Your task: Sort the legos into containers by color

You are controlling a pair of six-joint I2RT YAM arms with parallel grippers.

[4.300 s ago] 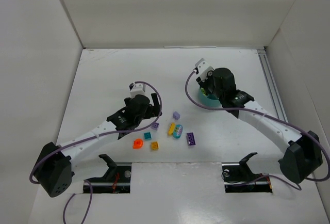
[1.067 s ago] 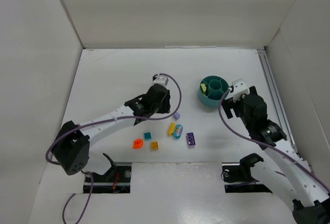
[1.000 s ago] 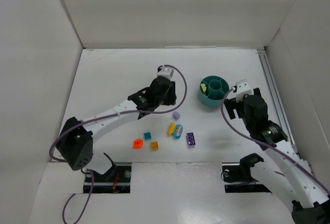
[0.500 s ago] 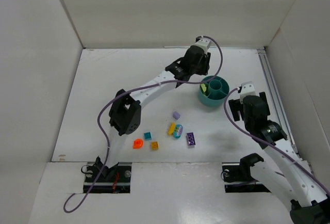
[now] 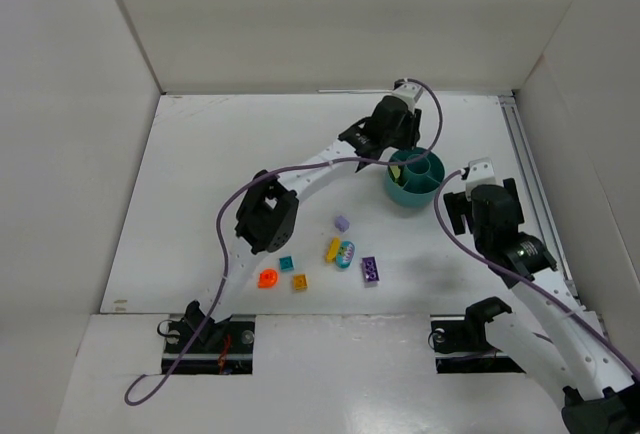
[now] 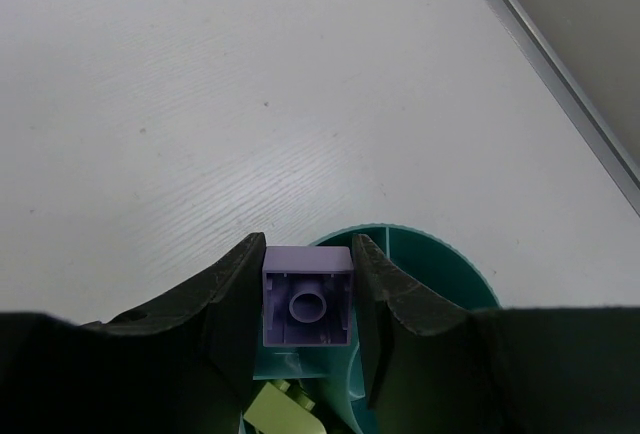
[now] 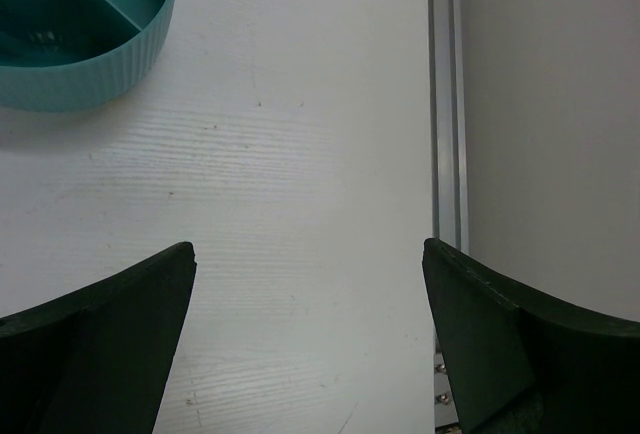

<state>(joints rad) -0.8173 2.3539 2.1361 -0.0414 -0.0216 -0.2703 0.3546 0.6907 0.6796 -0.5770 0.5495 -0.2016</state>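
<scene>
My left gripper hangs over the left rim of the round teal cup, shut on a small purple brick that sits squarely between the jaws, hollow underside facing the camera. Below it lie the cup's dividers and a pale green brick in one compartment. On the table lie loose legos: a small purple, a yellow, an oval blue, a longer purple, a teal, an orange and a round orange. My right gripper stands open and holds nothing, just right of the cup.
A metal rail runs along the table's right edge next to the right gripper. White walls enclose the table at the back and both sides. The left arm stretches diagonally across the table's middle, above the loose bricks.
The left arm swung from the table's middle up and right to the cup, carrying the purple brick. The right arm has moved from the cup to the right and front.
</scene>
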